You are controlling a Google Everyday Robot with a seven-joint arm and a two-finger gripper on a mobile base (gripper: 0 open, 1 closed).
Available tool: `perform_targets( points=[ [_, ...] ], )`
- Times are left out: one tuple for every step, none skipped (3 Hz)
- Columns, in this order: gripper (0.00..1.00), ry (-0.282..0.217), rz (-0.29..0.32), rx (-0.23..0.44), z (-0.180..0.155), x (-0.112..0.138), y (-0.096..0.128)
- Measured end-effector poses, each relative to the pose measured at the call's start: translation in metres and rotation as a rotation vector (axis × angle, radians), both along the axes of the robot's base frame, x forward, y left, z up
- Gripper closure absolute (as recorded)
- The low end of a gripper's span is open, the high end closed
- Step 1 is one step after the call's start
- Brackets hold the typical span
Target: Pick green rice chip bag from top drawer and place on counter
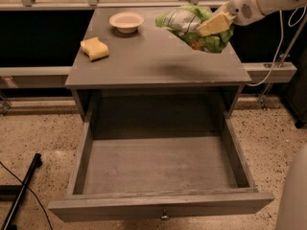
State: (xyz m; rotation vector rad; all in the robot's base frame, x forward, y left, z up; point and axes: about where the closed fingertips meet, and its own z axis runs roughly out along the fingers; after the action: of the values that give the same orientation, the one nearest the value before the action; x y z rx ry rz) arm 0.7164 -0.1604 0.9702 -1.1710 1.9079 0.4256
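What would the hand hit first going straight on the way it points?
Probably the bare counter: the hand, opening around the green rice chip bag, points left and slightly down over it. The sponge and bowl look off that line, though depth is unclear.

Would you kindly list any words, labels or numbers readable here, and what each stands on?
None can be read.
The green rice chip bag, at the gripper above the counter, has a pale label panel, but its print cannot be made out.
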Motion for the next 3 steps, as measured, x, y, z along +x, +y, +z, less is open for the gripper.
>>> perform_targets(
  points=[
    [0.59,0.105,-0.136,0.000,-0.013,0.024,0.007],
    [0.36,0.222,-0.205,0.025,-0.029,0.033,0.019],
    [0.13,0.280,-0.112,0.132,-0.042,0.034,0.040]
  ],
)
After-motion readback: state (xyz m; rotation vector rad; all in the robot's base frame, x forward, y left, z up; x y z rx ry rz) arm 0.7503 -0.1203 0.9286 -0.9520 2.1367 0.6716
